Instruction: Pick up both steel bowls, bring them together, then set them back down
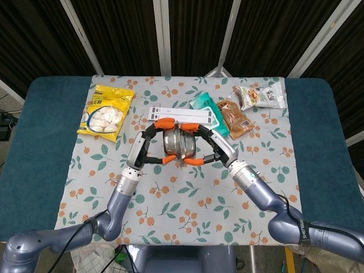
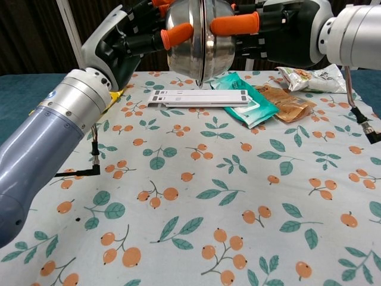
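Steel bowls [image 2: 199, 37] meet rim to rim aloft, left hand [image 1: 149, 143] and right hand [image 1: 211, 149] each gripping one.

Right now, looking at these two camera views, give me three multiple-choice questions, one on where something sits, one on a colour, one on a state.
1. Where is the yellow snack bag?
A. near the table's back left
B. under the bowls
C. in the right hand

2. What colour are the hands' fingertips?
A. blue
B. orange
C. green

3. How are the two steel bowls?
A. lying apart on the cloth
B. stacked on the table
C. held in the air, rims together

Answers: 1 A, it lies on the cloth's far left. 2 B, both views show orange tips. 3 C, the left hand and right hand hold them rim to rim above the tablecloth.
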`<act>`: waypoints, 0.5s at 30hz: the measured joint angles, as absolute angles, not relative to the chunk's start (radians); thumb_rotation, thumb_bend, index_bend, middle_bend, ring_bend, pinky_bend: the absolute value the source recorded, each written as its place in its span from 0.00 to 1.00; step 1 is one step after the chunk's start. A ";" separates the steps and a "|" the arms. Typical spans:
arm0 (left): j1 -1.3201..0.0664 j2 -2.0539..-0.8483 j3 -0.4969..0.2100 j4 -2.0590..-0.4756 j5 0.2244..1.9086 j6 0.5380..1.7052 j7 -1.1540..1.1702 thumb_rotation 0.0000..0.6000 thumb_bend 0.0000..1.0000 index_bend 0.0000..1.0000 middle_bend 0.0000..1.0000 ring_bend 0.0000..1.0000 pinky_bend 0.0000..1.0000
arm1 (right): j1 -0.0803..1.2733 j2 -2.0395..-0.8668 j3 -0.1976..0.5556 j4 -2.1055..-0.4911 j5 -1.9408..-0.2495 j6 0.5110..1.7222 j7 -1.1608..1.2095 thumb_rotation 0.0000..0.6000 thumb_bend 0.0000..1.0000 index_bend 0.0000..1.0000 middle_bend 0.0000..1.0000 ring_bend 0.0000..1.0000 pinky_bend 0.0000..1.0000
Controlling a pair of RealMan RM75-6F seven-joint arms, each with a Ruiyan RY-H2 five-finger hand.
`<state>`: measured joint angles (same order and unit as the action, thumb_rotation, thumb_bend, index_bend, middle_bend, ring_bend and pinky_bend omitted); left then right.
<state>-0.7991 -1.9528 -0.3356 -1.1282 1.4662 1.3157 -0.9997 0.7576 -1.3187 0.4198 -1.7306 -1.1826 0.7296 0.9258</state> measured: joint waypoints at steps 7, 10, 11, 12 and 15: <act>-0.794 -1.943 -0.341 -1.110 1.459 1.320 -1.013 1.00 0.01 0.43 0.21 0.17 0.40 | 0.743 -1.292 0.430 -1.729 -1.179 0.730 0.941 1.00 0.13 0.40 0.33 0.38 0.09; -0.787 -1.920 -0.345 -1.118 1.462 1.331 -1.015 1.00 0.01 0.43 0.21 0.17 0.40 | 0.733 -1.276 0.435 -1.715 -1.181 0.732 0.950 1.00 0.13 0.41 0.33 0.38 0.09; -0.785 -1.910 -0.347 -1.122 1.463 1.333 -1.013 1.00 0.01 0.43 0.21 0.17 0.40 | 0.730 -1.270 0.436 -1.709 -1.183 0.734 0.951 1.00 0.13 0.41 0.33 0.38 0.09; -0.782 -1.899 -0.348 -1.127 1.464 1.337 -1.010 1.00 0.01 0.43 0.21 0.17 0.40 | 0.726 -1.265 0.436 -1.703 -1.185 0.736 0.951 1.00 0.13 0.41 0.33 0.38 0.09; -0.772 -1.846 -0.347 -1.155 1.466 1.336 -0.978 1.00 0.01 0.43 0.21 0.17 0.40 | 0.715 -1.236 0.430 -1.677 -1.202 0.736 0.946 1.00 0.13 0.41 0.33 0.38 0.09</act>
